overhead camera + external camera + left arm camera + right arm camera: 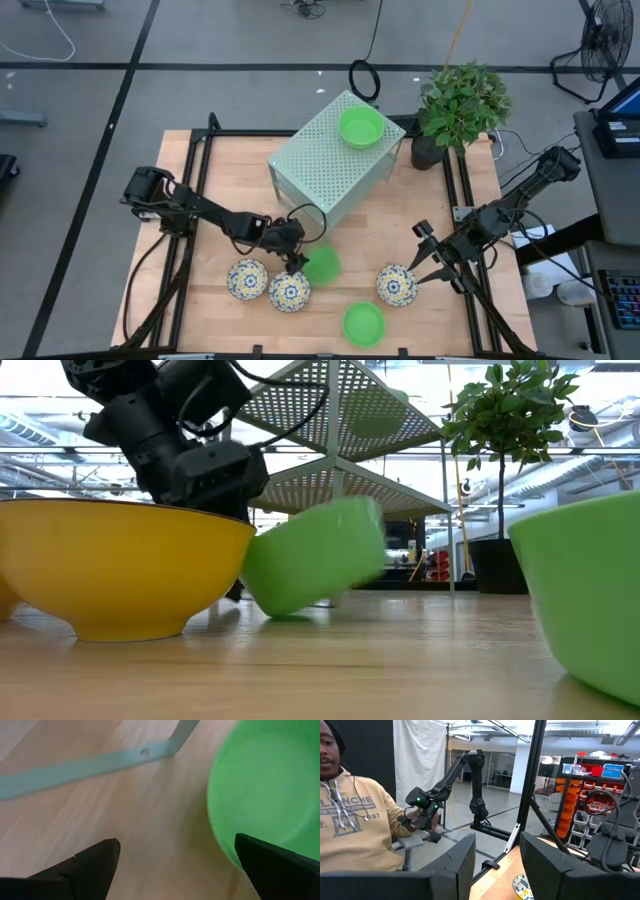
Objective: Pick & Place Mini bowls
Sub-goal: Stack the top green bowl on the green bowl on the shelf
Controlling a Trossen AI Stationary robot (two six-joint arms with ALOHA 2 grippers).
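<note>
Six mini bowls show in the high view. One plain green bowl (361, 127) sits upright on top of the pale-green perforated box (320, 165) at the far middle of the wooden surface (400, 215). A second green bowl (363, 324) stands upright near the front edge, its glossy inside facing up. The third green bowl (322, 265) looks blurred and, in the low view, tilted on its edge (315, 555), its smooth rounded wall leaning against the boards just beside the left gripper (296, 262). That gripper's jaws are spread wide and hold nothing; in the left wrist view the two dark fingertips (95, 865) stand far apart, with the green rim (260, 795) just in front of one of them. Three white bowls with blue-and-yellow floral pattern lie in a loose row near the front: one (247, 279) at the left, one (290, 292) touching or nearly touching it, and one (397, 285) further right. From table height the nearest patterned bowl shows a plain yellow outer wall (120, 570). The right gripper (432, 262) hovers well above the level of the right-hand patterned bowl, jaws partly parted and empty. A potted plant (458, 105) stands at the far right corner. In the right wrist view a person in a tan hooded sweatshirt (355, 825) sits beyond the surface.
</note>
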